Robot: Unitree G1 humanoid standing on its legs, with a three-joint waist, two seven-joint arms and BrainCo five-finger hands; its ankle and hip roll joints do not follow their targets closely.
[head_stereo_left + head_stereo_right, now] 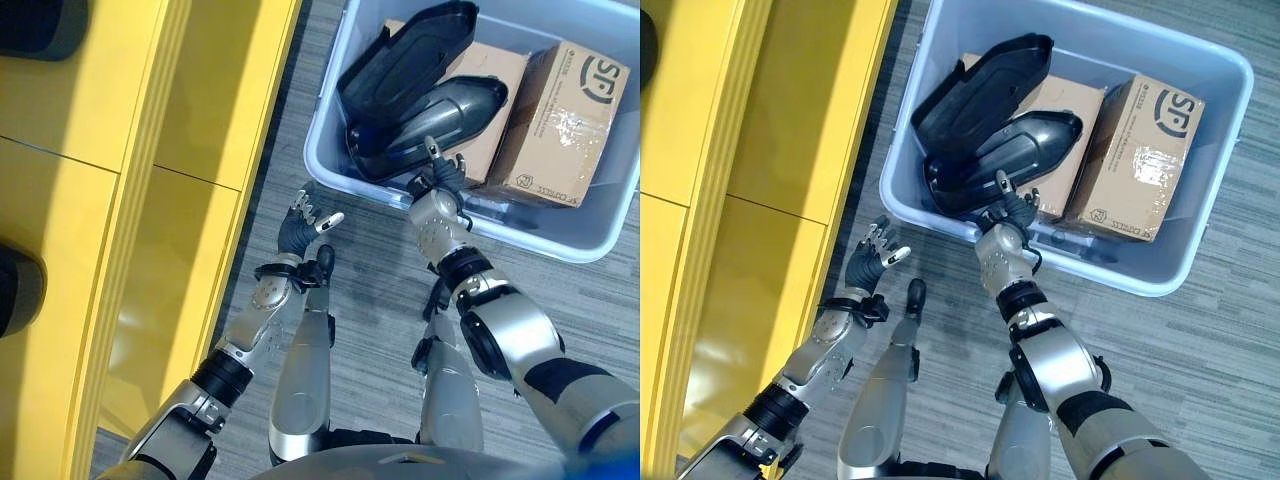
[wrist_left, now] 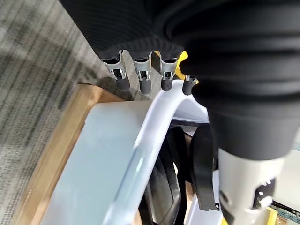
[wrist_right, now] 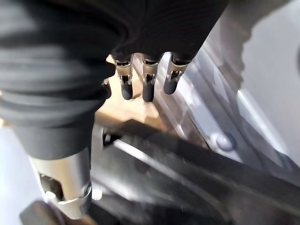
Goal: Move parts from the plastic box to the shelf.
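Your right hand [image 1: 1008,212] hangs with relaxed, spread fingers just over the black parts [image 1: 985,130] in the plastic box [image 1: 1200,255], while your left hand [image 1: 872,258] is spread wide beside it.

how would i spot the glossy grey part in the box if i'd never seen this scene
Find the pale blue plastic box on the grey floor, right of the yellow shelf. At its near-left end lies the glossy grey part, under a matte black tray-like part. It is smooth, rounded and shiny; its other neighbours are cardboard boxes.
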